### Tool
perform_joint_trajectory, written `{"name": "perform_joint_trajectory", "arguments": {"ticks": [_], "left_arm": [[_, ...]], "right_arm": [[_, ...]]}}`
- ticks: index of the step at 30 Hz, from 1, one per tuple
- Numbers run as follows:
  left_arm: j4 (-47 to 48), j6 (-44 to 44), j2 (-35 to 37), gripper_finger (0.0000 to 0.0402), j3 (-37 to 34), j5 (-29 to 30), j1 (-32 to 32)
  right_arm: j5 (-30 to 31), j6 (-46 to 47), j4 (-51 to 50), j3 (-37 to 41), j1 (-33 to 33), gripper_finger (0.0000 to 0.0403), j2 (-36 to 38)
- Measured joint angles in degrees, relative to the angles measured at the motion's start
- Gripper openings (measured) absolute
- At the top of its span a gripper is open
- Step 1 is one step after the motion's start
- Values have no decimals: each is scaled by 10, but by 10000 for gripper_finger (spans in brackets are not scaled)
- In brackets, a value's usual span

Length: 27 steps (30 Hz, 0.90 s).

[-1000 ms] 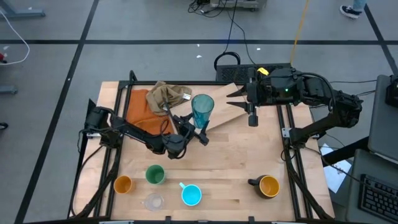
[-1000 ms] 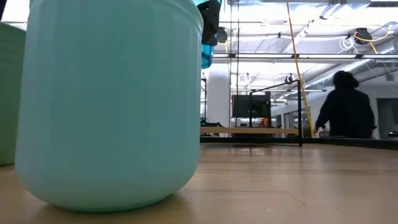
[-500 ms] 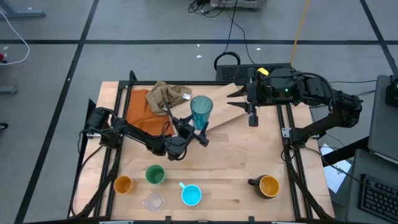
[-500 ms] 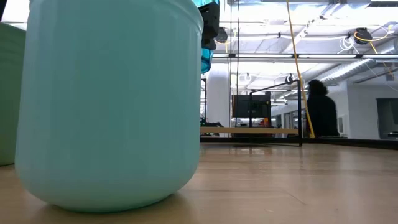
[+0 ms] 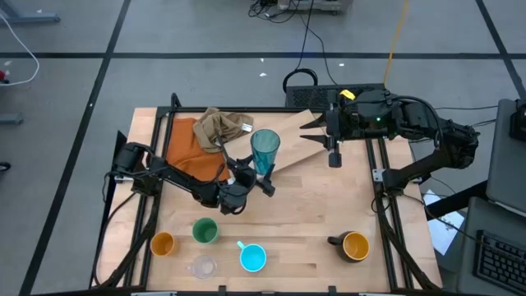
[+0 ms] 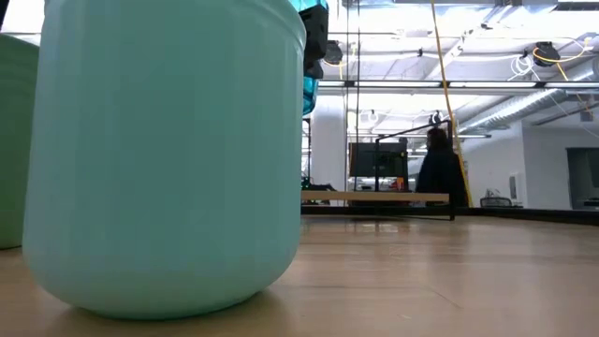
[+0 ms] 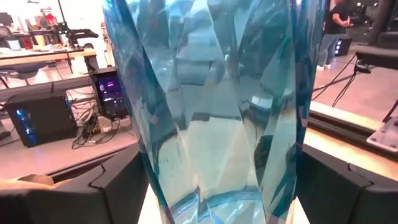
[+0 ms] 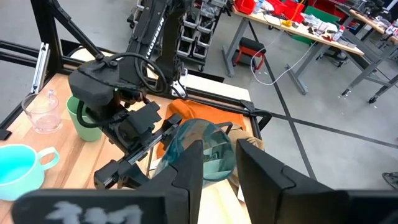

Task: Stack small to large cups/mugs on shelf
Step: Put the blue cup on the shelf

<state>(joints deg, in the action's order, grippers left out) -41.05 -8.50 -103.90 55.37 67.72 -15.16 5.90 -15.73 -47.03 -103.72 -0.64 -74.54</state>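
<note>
Tumbler (image 5: 265,151) pinched upright in left gripper (image 5: 251,175), off table, just beside shelf's (image 5: 306,141) low end, near orange cloth (image 5: 191,150) with one tan rag (image 5: 220,125) on it. Shelf lies tilted at table's (image 5: 304,214) far edge. Right gripper (image 5: 332,153) over shelf, fingers narrowly parted, holding nothing. Five vessels well apart from tumbler, along near edge: orange cup (image 5: 163,243), green cup (image 5: 205,231), glass (image 5: 203,266), blue mug (image 5: 252,257), black mug (image 5: 353,245). One person (image 6: 436,174) beyond table.
</note>
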Motion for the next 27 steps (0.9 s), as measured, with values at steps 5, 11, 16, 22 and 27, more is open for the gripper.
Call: {"name": "perform_joint_trajectory", "arguments": {"ticks": [5, 11, 16, 22, 27], "left_arm": [[-33, 22, 0, 328, 0, -18, 5], [-63, 56, 0, 328, 14, -56, 14], [-31, 80, -3, 328, 49, -52, 0], [-27, 124, -66, 328, 119, -2, -31], [-29, 146, -116, 328, 164, 74, -35]], "right_arm": [[0, 0, 0, 0, 0, 86, 0], [0, 0, 0, 0, 0, 86, 0], [0, 0, -1, 0, 0, 86, 0], [0, 0, -7, 0, 0, 86, 1], [-1, 5, -21, 0, 0, 86, 1]]}}
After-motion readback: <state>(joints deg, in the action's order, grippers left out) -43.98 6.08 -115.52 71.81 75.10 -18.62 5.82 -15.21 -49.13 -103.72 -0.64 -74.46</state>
